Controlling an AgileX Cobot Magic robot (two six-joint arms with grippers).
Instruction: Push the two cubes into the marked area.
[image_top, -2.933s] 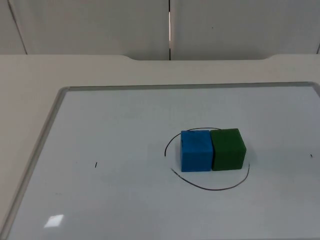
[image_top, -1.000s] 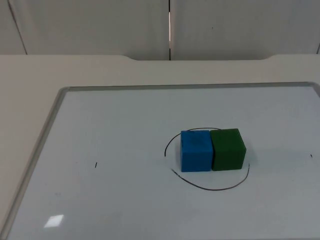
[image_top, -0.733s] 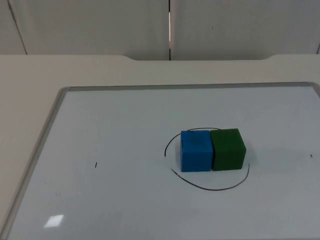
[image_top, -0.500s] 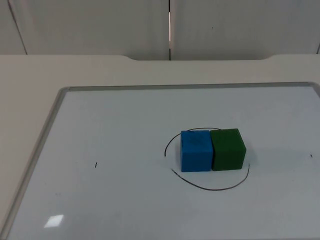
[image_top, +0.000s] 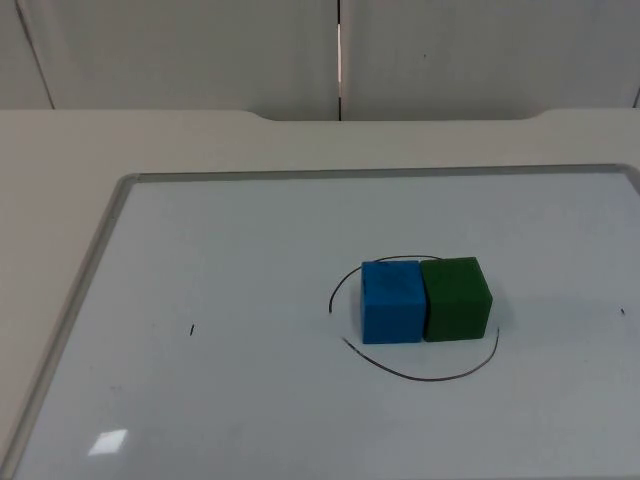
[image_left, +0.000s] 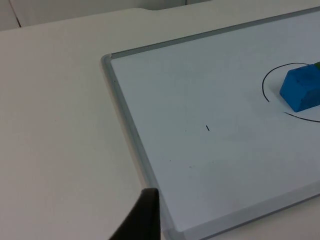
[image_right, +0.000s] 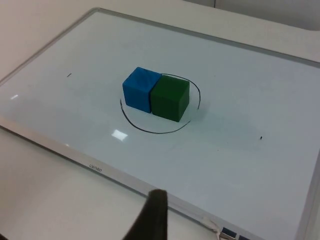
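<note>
Nothing had shifted since earlier: blue cube (image_top: 391, 300) and green cube (image_top: 457, 297) sat touching inside the drawn circle (image_top: 420, 378), task seemingly complete, while I could not tell either gripper's state.

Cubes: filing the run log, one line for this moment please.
blue cube touching green cube | both inside marked area | whiteboard

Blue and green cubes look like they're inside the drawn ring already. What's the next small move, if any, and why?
Probably none beyond keeping both arms back. The blue cube and green cube sit side by side, touching, inside the drawn ring on the whiteboard. In the right wrist view both lie within the line, the blue cube's outer corner close to it. Pushing again risks sliding one out.
</note>
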